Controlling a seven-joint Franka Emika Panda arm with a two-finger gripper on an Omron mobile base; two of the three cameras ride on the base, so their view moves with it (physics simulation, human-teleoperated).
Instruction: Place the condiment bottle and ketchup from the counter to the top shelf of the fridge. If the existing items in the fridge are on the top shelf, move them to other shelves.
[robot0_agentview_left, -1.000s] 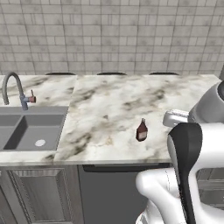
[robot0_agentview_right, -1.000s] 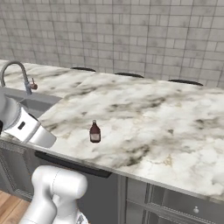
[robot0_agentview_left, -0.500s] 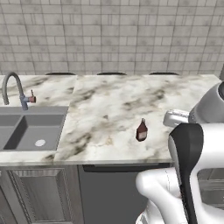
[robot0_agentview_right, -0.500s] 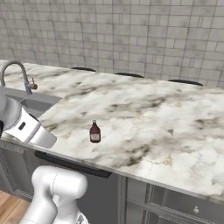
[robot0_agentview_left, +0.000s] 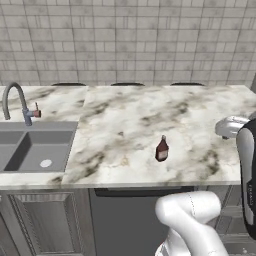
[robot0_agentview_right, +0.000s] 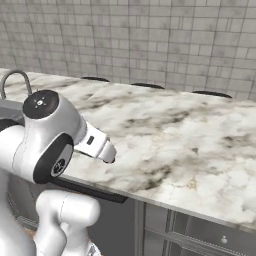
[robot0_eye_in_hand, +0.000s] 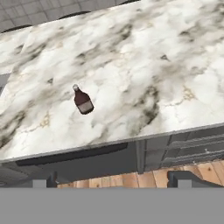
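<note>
A small dark-brown condiment bottle with a pale label stands upright on the marbled counter, near its front edge. In the hand view the bottle is left of centre, far ahead of my gripper. The gripper is open wide, with nothing between its dark fingertips. It hangs out in front of the counter's front edge, above the wooden floor. In the right base view my arm covers the spot where the bottle stands. The ketchup and the fridge are out of view.
A steel sink and a curved tap lie at the counter's left end. A tiled wall backs the counter. Grey cabinet fronts run below its edge.
The arm has swung: it moved toward the right edge of the left base view and now stands large in the right base view, covering the bottle. The bottle has not moved.
</note>
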